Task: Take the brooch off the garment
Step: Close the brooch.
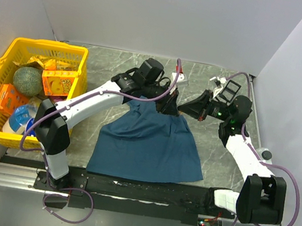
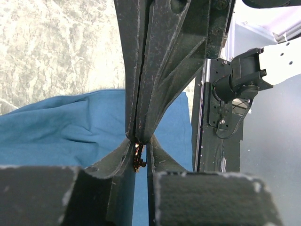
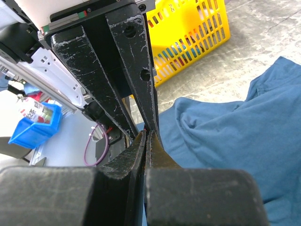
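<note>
Overhead camera looks down; wrist cameras closely share garment (image 2: 56,127).

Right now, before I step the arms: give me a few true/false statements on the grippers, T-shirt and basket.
1. The yellow basket stands left of the T-shirt. True.
2. The right gripper is wide open. False: it is shut.
3. A small gold-toned brooch sits between the fingertips of the left gripper. True.
4. The T-shirt lies in the basket. False: it lies spread on the table.
5. The two grippers are far apart. False: they meet tip to tip at the T-shirt's far edge.
</note>
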Available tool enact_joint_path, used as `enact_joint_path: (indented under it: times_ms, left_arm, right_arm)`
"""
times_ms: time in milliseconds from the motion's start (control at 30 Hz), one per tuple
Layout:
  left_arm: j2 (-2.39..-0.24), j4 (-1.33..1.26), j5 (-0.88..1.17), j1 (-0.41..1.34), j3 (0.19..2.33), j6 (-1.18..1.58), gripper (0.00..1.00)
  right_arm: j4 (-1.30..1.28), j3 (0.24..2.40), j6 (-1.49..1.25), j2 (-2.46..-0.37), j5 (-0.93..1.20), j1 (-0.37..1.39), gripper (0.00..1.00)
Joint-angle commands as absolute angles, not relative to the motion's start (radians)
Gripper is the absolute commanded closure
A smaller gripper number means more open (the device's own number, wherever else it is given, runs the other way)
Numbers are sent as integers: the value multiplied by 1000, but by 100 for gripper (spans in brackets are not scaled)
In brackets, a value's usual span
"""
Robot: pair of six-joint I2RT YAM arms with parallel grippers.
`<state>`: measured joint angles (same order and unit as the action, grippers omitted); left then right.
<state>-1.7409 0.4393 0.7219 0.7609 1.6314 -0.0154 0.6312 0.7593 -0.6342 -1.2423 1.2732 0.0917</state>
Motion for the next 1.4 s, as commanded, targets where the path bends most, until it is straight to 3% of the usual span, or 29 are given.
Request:
enact_joint_path:
  times_ms: [0, 100, 167, 267, 533, 567, 700, 967, 1067, 1233, 1367]
  left_arm:
    - [-1759, 439, 672, 769, 1664, -29, 88]
    - [-1759, 443, 676, 770, 1667, -32, 84]
    - [-1759, 448, 686, 770, 1670, -34, 73]
    - [-1753, 454, 696, 770, 1671, -43, 66]
    - [-1715, 465, 709, 770, 1658, -71, 63]
    - [-1703, 468, 710, 769, 1660, -75, 57]
    - [-1672, 482, 726, 767, 1658, -100, 47]
    - [-1609, 485, 787, 720, 1637, -113, 45]
    - [-1585, 483, 808, 690, 1626, -118, 45]
    - [-1542, 462, 824, 631, 1594, -101, 44]
    - [-1496, 426, 841, 575, 1559, -74, 44]
  right_arm:
    - [690, 755, -658, -1200, 1301, 98, 100]
    - [693, 756, -660, -1203, 1301, 98, 100]
    - [693, 758, -660, -1204, 1301, 97, 100]
    - [693, 758, -663, -1209, 1301, 97, 100]
    - [692, 762, -672, -1213, 1299, 89, 100]
    - [690, 761, -672, -1215, 1299, 86, 100]
    - [689, 759, -680, -1226, 1295, 72, 100]
    - [661, 762, -666, -1235, 1279, 54, 100]
    - [522, 790, -566, -1218, 1223, 51, 100]
    - [150, 838, -133, -1117, 987, 103, 100]
    - [42, 864, 119, -1071, 898, 152, 100]
